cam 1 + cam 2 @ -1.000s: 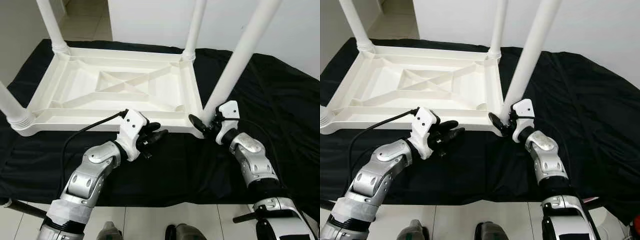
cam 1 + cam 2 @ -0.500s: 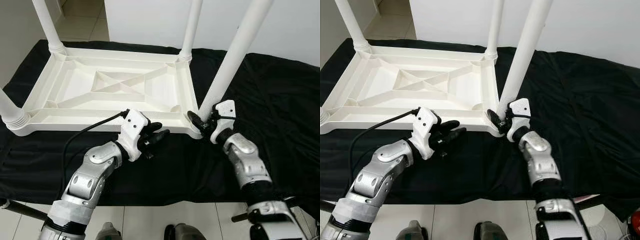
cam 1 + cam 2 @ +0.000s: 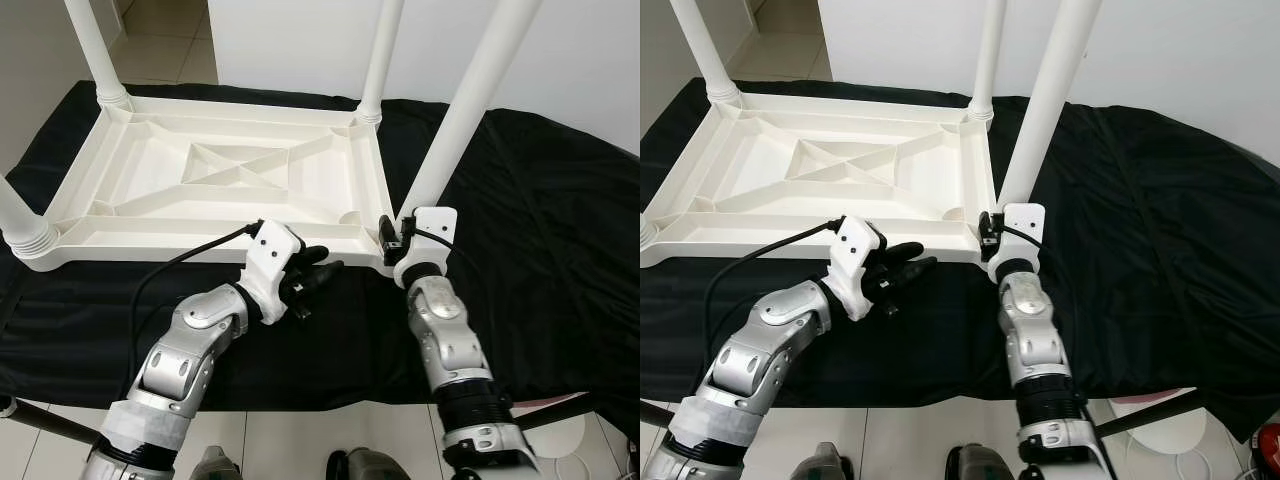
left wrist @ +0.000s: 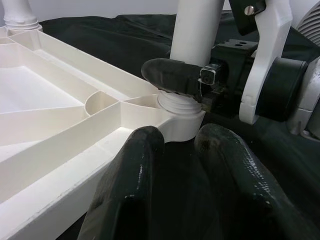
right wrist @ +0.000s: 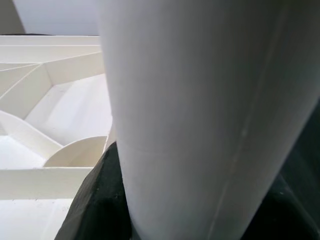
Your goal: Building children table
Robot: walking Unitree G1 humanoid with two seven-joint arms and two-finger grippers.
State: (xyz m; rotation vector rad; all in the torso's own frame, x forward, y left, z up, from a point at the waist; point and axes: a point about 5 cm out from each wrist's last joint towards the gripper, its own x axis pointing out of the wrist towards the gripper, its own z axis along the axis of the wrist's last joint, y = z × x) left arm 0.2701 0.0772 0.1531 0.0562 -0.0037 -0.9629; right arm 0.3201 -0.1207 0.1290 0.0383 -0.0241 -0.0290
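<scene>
Right gripper (image 3: 392, 238) clasps the base of the near-right leg (image 3: 462, 108), one black finger (image 4: 172, 76) wrapped around the threaded collar where the leg meets its corner socket. The white children's table (image 3: 215, 185) lies upside down on a black cloth (image 3: 540, 220), legs pointing up. Left gripper (image 3: 312, 276) hovers over the cloth just beside the table's near rim, fingers slightly parted and holding nothing.

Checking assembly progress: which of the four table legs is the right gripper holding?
The near-right leg, leaning above the right gripper, whose fingers wrap its base; the other three legs stand free.
</scene>
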